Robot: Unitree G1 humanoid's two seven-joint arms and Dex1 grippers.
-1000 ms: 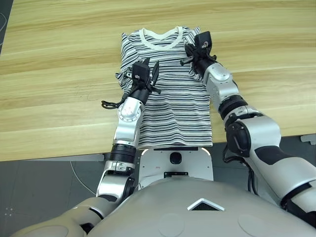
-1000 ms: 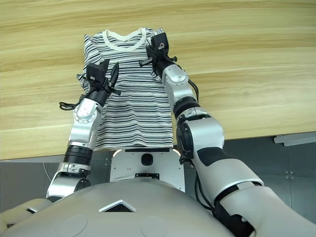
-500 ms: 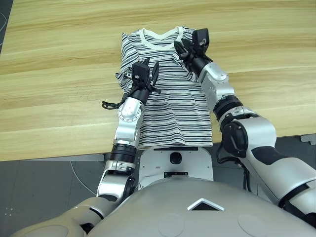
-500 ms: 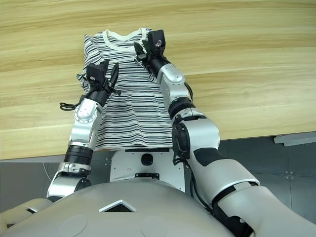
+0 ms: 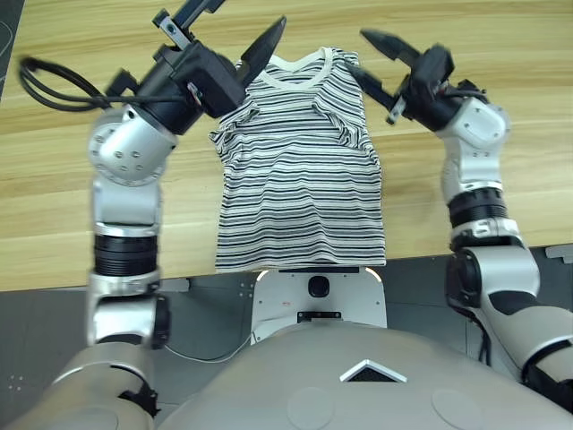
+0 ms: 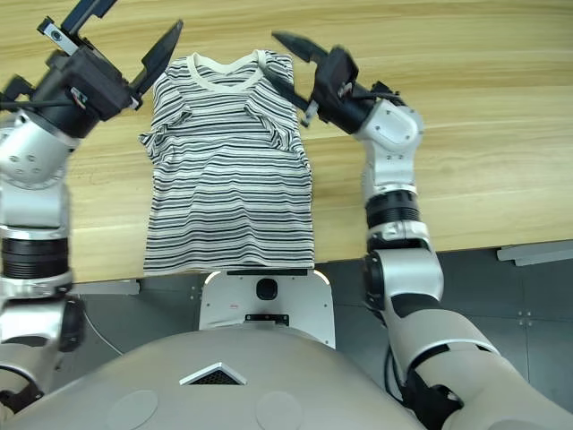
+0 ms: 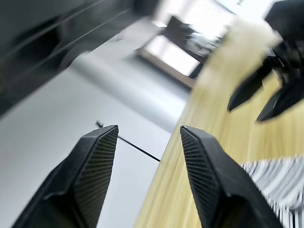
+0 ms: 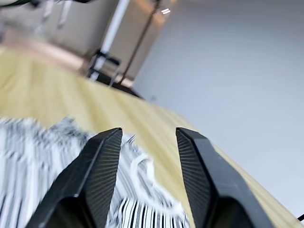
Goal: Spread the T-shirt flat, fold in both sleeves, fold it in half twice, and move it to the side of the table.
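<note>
The striped T-shirt (image 5: pixel 300 179) lies flat on the wooden table (image 5: pixel 54 179), collar at the far end and hem at the near edge. Both sleeves are folded inward onto its body. My left gripper (image 5: pixel 251 13) hangs open in the air above the shirt's far left shoulder, holding nothing. My right gripper (image 5: pixel 358 51) is open too, raised beside the far right shoulder and clear of the cloth. In the left wrist view, the left gripper (image 7: pixel 148 130) has a wide gap between its fingers. The right gripper (image 8: pixel 148 133) has its fingers spread above the T-shirt (image 8: pixel 47 152).
Bare wood stretches left and right of the shirt and beyond the collar. The table's near edge (image 5: pixel 466 251) runs just under the hem. A black cable loop (image 5: pixel 54 81) hangs off my left arm over the table's left part.
Both arms have lifted off the shirt, the left up and to the left, the right out to the right. The right gripper has let go of the right sleeve, which now lies folded in.
</note>
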